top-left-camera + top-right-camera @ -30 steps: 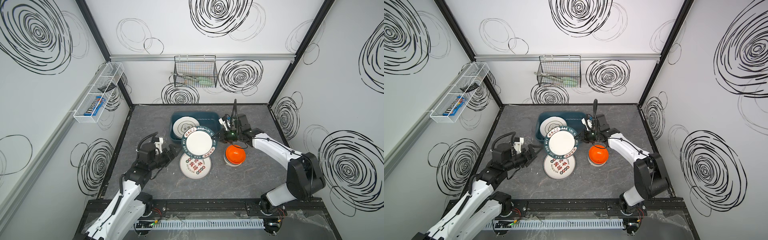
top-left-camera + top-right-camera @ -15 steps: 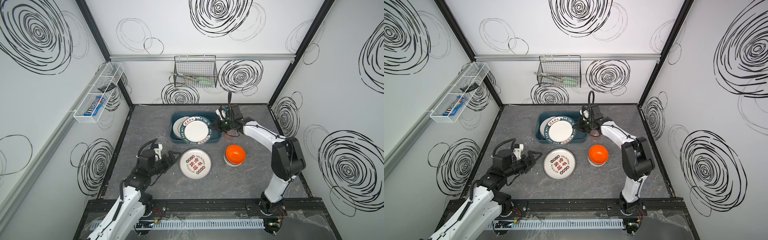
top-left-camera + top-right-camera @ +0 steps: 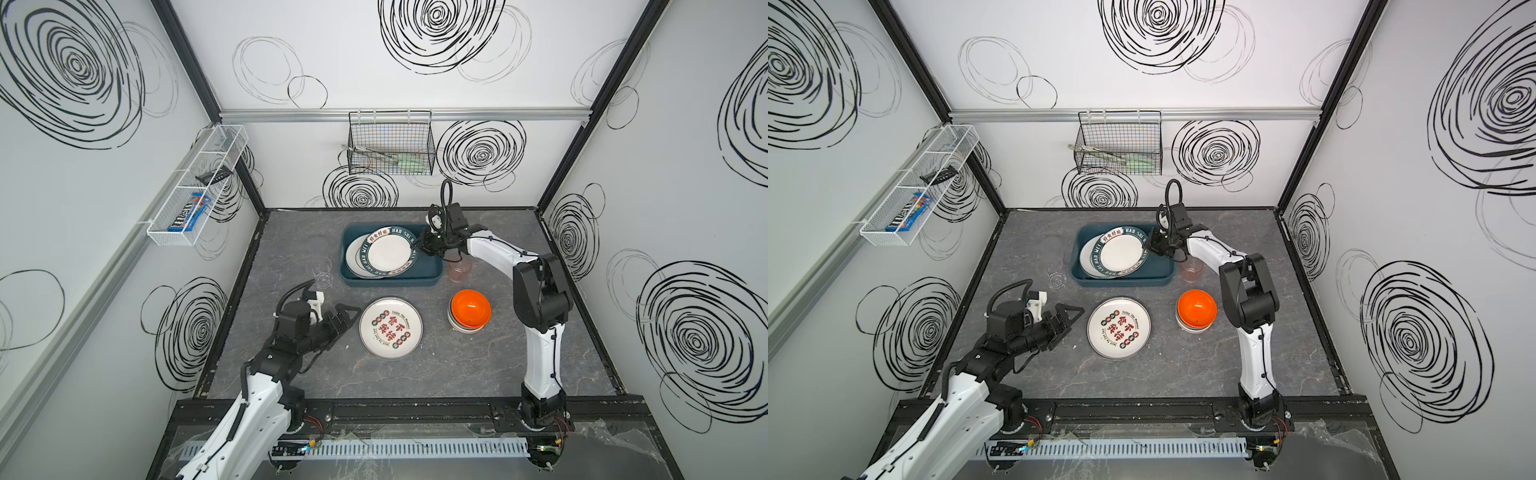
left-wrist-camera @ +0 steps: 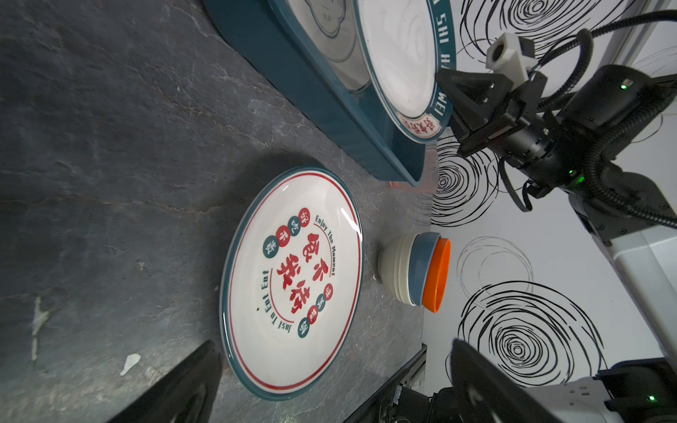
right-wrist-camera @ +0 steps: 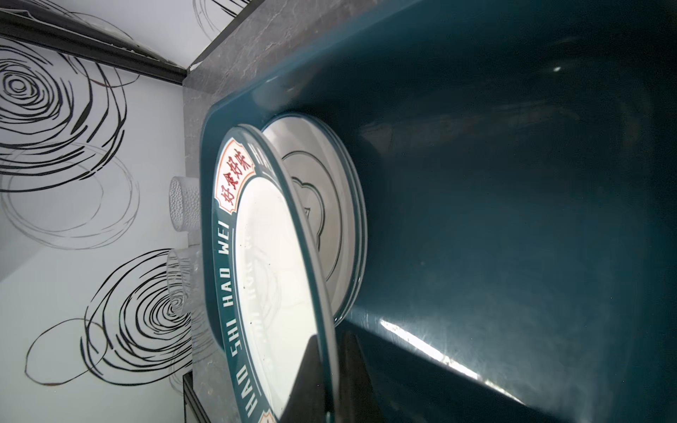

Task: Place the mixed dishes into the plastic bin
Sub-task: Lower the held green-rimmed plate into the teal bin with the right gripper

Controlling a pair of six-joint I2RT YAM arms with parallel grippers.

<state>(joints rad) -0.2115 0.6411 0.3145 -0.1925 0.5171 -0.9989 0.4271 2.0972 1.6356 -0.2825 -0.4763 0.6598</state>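
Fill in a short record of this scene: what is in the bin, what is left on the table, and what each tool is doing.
In bin: white plate, green-rimmed plate tilted over it
Right tool: shut on green-rimmed plate's rim
Left tool: open, beside red-character plate
On table: red-character plate, bowl stack, pink tumbler, clear glass

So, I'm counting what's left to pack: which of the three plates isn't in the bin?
The red-character plate: flat on the table, in front of the bin. The tilted green-rimmed plate and the white plate under it are inside.
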